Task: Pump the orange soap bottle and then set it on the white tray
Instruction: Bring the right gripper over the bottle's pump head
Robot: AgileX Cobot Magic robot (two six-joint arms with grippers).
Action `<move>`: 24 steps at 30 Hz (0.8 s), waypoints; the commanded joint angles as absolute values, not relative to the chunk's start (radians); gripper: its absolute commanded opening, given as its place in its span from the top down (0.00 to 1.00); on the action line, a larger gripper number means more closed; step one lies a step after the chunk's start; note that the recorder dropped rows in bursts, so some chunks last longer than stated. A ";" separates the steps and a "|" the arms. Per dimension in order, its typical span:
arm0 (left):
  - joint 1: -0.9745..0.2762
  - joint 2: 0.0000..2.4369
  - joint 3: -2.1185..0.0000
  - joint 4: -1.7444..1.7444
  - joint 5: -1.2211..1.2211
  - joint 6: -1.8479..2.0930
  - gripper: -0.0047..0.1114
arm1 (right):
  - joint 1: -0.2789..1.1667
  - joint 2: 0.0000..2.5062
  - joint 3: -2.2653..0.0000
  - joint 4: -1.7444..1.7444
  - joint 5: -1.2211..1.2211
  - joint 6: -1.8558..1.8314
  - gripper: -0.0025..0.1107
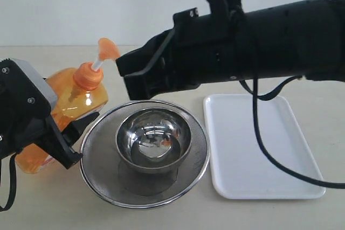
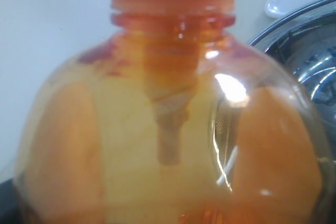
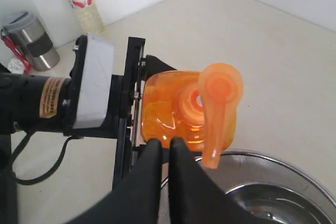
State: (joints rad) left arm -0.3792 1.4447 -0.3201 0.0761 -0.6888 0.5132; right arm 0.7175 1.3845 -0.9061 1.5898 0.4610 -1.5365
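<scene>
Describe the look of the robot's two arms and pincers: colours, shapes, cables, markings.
Both are black. The right arm is a bulky black casing with a thin black cable hanging beneath it; its right pincer has broad blocky fingers. The left arm bears a yellowish printed label, and a pale grey block sits just behind the flat, angular left pincer.

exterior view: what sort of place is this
Likely a robot test bench staged like a kitchen: plain table, orange soap bottle, steel bowl in a mesh strainer, white tray.
</scene>
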 commanded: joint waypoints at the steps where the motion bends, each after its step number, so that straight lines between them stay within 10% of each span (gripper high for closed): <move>1: -0.385 1.439 -0.324 0.088 -0.759 0.523 0.92 | 0.753 1.434 -0.929 1.567 0.404 -1.536 0.98; 24: -0.385 1.439 -0.324 0.148 -0.751 0.544 0.92 | 0.753 1.399 -0.968 1.586 0.412 -1.508 0.98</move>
